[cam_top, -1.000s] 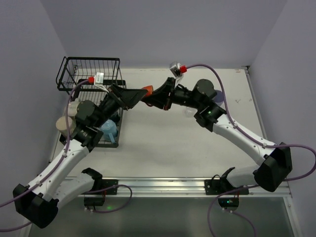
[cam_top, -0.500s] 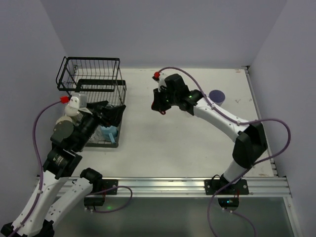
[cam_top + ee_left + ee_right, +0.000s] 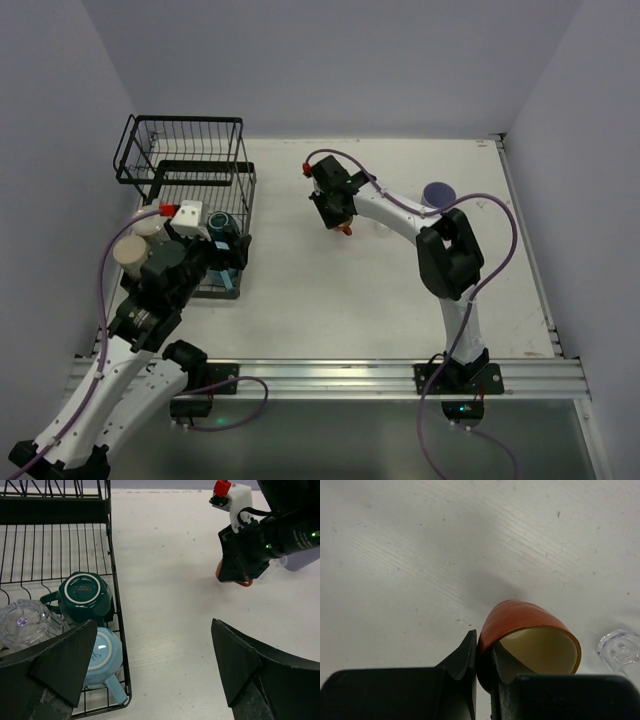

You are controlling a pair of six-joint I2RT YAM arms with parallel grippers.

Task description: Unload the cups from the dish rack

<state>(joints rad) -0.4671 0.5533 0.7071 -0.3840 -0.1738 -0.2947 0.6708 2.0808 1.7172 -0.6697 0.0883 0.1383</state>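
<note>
The black wire dish rack [image 3: 186, 152] stands at the far left. On its lower tray [image 3: 50, 545] lie a teal mug [image 3: 82, 596], a light blue mug [image 3: 102, 655] and a clear glass [image 3: 27, 622], all upside down. My left gripper [image 3: 155, 672] is open and empty, over the tray's right edge [image 3: 232, 252]. My right gripper [image 3: 484, 655] is shut on the rim of a small orange cup [image 3: 525, 625] with a cream inside. It holds the cup tilted, low over the table at mid-table [image 3: 346, 231]. The cup also shows in the left wrist view [image 3: 234, 576].
A lavender tumbler [image 3: 437, 193] stands on the table at the right, with a clear glass [image 3: 620, 647] beside the orange cup. Two cream cups [image 3: 131, 250] sit in the rack, at its left side. The walls close in behind and on both sides.
My left gripper has drawn back from mid-table to the rack's tray. My right gripper has carried the orange cup down toward the table and turned to point downward.
</note>
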